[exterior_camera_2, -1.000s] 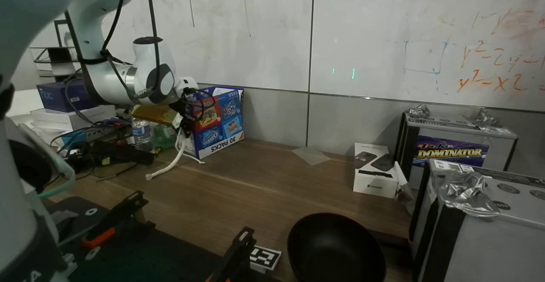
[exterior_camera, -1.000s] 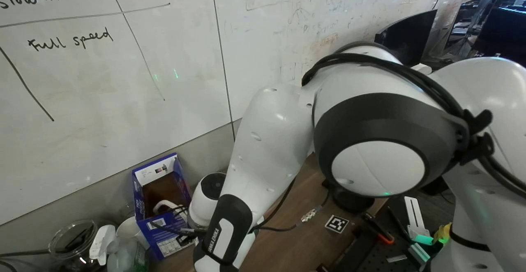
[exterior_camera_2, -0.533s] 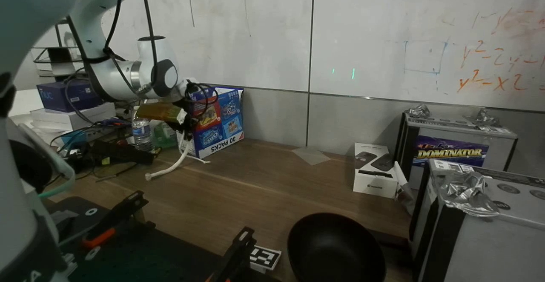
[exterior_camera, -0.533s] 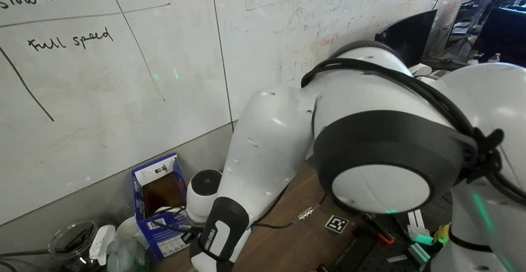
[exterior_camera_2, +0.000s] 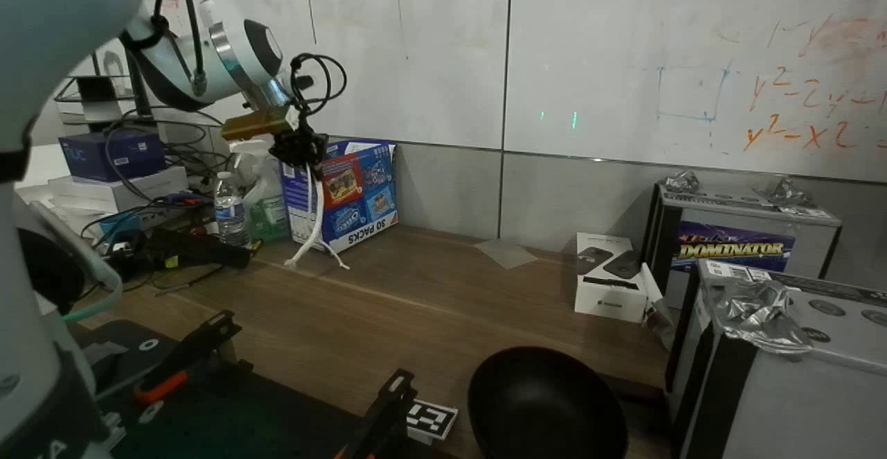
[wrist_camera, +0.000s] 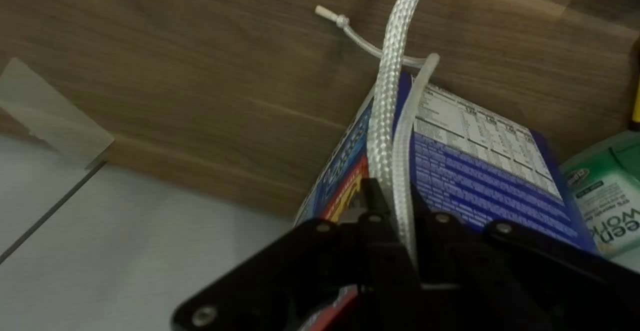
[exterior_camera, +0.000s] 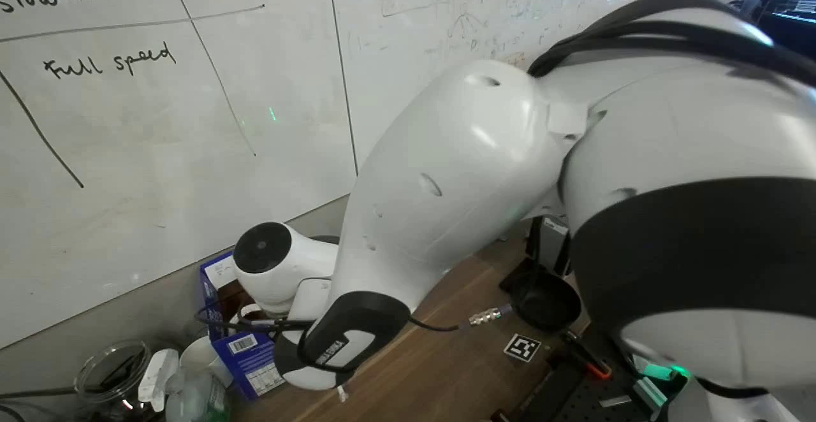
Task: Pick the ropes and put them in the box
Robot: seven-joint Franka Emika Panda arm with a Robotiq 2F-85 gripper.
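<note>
Two white braided ropes, one thick [wrist_camera: 387,96] and one thin [wrist_camera: 404,141], run between my gripper's fingers in the wrist view. My gripper [wrist_camera: 392,193] is shut on them. In an exterior view the gripper [exterior_camera_2: 313,168] is beside and above the box's near side, and the ropes [exterior_camera_2: 318,220] hang down, their ends near the table. The blue snack box [exterior_camera_2: 357,195] stands against the wall, open at the top. It also shows in the other views [exterior_camera: 252,358] [wrist_camera: 480,171]. A white curved piece [exterior_camera: 250,312] shows at its opening; I cannot tell what it is.
A green spray bottle [exterior_camera_2: 267,199] and a water bottle [exterior_camera_2: 231,209] stand beside the box. A black bowl [exterior_camera_2: 547,403], a white phone box [exterior_camera_2: 608,279] and large grey boxes [exterior_camera_2: 797,376] are at the right. A whiteboard [exterior_camera_2: 416,64] rises behind the table.
My arm has lifted and tilted, and the gripper has risen with the ropes. Their ends have swung right in an exterior view and hang straighter. The box has not moved.
</note>
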